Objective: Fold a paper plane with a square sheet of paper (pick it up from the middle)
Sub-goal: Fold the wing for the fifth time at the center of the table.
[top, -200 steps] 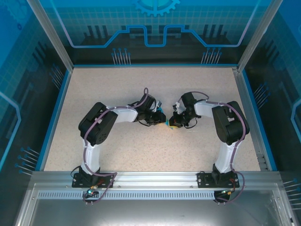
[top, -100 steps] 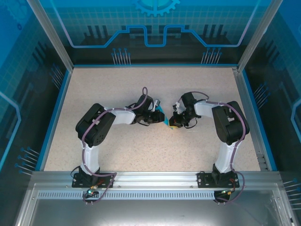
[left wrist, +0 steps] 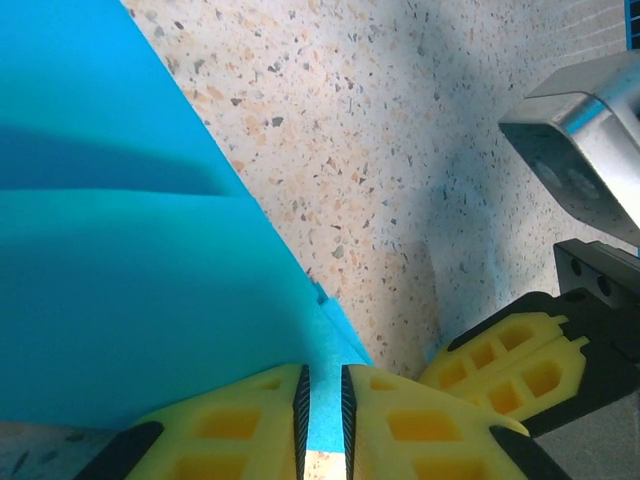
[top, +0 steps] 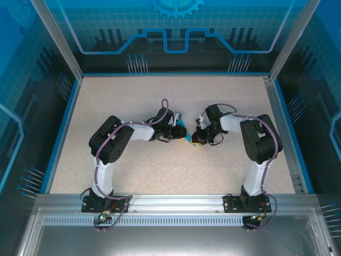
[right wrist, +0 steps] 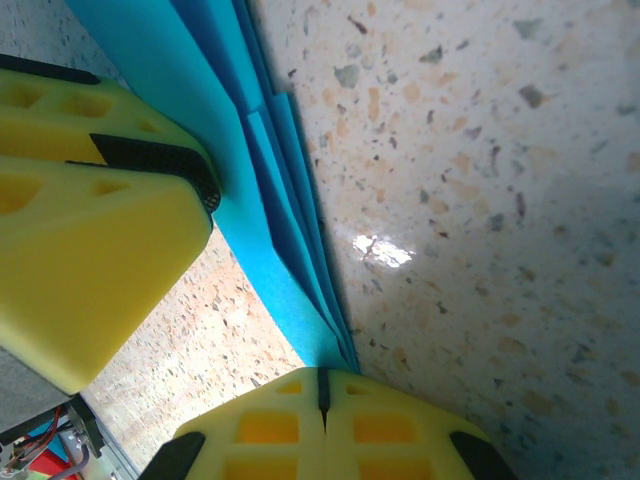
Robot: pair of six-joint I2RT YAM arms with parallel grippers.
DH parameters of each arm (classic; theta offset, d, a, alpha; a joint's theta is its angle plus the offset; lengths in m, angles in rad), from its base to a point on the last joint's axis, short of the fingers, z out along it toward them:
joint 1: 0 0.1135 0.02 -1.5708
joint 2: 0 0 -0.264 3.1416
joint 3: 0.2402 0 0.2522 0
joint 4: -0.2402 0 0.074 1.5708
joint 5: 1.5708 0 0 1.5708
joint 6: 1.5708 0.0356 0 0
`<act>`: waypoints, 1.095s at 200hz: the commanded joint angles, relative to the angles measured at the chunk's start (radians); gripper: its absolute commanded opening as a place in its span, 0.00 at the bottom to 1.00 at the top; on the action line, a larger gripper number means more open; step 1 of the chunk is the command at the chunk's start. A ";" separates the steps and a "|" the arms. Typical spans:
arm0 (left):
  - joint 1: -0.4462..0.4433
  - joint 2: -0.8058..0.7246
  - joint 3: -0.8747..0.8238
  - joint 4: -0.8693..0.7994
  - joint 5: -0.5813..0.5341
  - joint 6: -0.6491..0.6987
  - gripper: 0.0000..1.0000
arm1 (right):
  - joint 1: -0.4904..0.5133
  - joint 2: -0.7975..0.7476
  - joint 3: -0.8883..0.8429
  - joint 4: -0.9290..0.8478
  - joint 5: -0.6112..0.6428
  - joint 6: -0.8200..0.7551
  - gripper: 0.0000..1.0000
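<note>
While the folded paper (left wrist: 130, 300) lies on the speckled tabletop (left wrist: 400, 150), my left fingers (left wrist: 300, 400) are slightly open over its edge and my right fingers (right wrist: 335, 425) clamp its tip.

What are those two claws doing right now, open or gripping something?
Left claw: slightly open, just over the folded blue paper.
Right claw: closed, apparently on the tip of the same paper.
</note>
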 commanded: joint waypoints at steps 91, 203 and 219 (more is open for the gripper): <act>0.050 0.073 0.169 -0.282 -0.076 0.067 0.19 | -0.010 0.070 -0.039 -0.102 0.158 -0.014 0.02; 0.181 0.122 0.326 -0.475 -0.061 0.137 0.19 | -0.010 0.071 -0.042 -0.105 0.163 -0.016 0.02; 0.187 0.129 0.352 -0.500 -0.066 0.149 0.19 | -0.011 0.073 -0.041 -0.103 0.162 -0.016 0.02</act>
